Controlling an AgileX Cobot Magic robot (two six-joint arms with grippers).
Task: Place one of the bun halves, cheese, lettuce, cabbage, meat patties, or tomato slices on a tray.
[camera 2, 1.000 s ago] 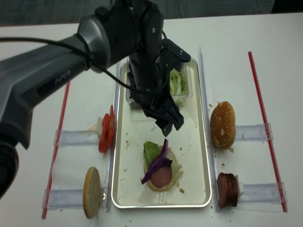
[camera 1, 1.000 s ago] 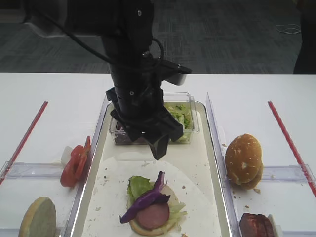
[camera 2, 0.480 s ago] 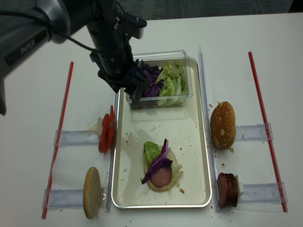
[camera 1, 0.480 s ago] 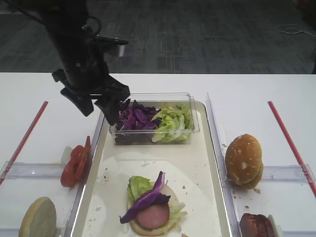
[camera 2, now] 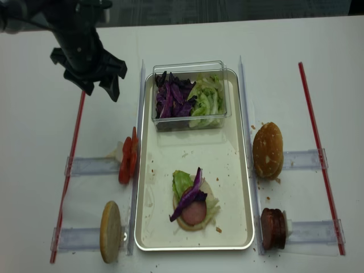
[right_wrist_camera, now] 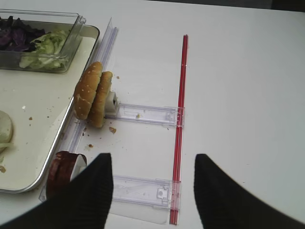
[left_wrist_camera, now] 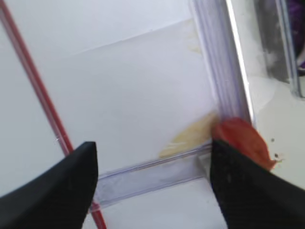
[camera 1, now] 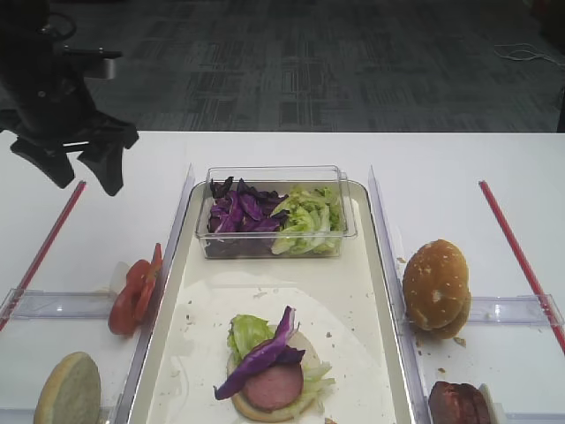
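Purple cabbage (camera 1: 265,353) strip: one, atop one patty (camera 1: 273,386).

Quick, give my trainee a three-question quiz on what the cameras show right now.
1. True or false: the left end effector holds a tomato slice.
2. What lies on top of the stack on the tray? A) cabbage strip B) cheese C) bun top
3. Fill in: the seeded bun halves stand on edge to the ____ of the tray in the overhead view.

Key: 1 false, its jaws are open and empty; 2 A; 3 right.
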